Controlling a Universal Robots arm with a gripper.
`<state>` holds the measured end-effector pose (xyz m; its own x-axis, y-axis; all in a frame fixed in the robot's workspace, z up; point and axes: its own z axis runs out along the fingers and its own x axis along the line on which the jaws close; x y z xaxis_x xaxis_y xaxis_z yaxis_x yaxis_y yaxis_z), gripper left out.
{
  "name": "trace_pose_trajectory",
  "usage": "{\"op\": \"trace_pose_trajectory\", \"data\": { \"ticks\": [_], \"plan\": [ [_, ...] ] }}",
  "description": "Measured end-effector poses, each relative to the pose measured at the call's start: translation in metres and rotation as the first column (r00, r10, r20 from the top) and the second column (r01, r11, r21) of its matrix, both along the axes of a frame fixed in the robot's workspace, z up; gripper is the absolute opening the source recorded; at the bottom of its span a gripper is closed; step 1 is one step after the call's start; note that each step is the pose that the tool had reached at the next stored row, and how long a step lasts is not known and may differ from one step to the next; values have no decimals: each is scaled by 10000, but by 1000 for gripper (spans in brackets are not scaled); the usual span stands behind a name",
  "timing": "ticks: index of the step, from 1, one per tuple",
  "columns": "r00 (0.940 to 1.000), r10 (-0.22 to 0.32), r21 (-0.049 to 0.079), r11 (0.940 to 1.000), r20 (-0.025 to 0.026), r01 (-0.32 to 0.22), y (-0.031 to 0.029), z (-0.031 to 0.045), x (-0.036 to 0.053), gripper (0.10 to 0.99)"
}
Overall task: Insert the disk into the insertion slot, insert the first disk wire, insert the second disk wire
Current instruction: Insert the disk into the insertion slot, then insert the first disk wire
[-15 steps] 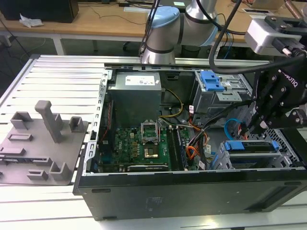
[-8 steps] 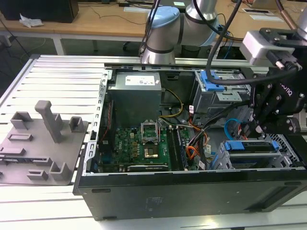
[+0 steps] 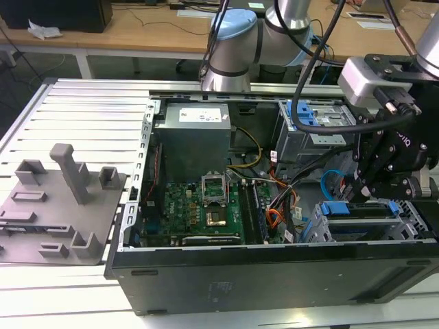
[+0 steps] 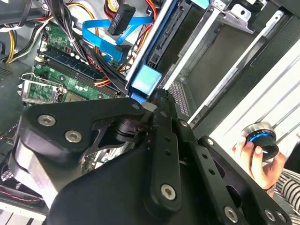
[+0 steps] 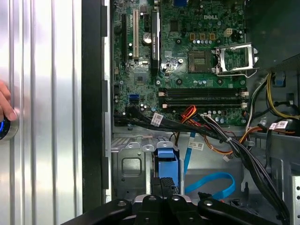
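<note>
Disk (image 3: 360, 211) standing on its edge in the insertion slot (image 3: 413, 221), at about four o'clock in the exterior view, in a corner of the open black case (image 3: 274, 274). Dull silver slab framed by bright blue plastic, with a blue tab at either end.

Slot: a boxy cage of thin, silver, perforated sheet metal with folded edges.

Black gripper (image 3: 362, 195) directly over the disk, built of angular links and bolted plates. Fingers (image 5: 157, 187) closed narrow, pressed side by side with barely a seam between. Tips right at the glossy blue carrier tab (image 5: 168, 161) in the first wrist view.

Flat blue ribbon cable (image 5: 211, 180), smooth and thin, curled in a loop beside the cage. In the second wrist view, its black connector (image 4: 123, 50) near the disk's blue rail but apart from it.

Green motherboard (image 3: 199, 205), studded with chips and sockets, at nine o'clock from the disk. Grey metal power supply (image 3: 192, 137) at ten o'clock.

Matte grey moulded fixture (image 3: 62, 205) with blocky posts at eight o'clock in the exterior view, on the ribbed aluminium table (image 3: 89, 110).

A hand (image 4: 255, 161) around a round metal knob (image 4: 260, 136) with a blue ring, outside the case.
</note>
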<state>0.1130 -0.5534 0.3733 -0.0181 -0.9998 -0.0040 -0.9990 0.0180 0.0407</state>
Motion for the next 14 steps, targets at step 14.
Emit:
{"op": "trace_pose_trajectory", "data": {
  "ticks": [14],
  "plan": [
    [10000,1,0,10000,-17,-1,0,-2,269,106]
  ]
}}
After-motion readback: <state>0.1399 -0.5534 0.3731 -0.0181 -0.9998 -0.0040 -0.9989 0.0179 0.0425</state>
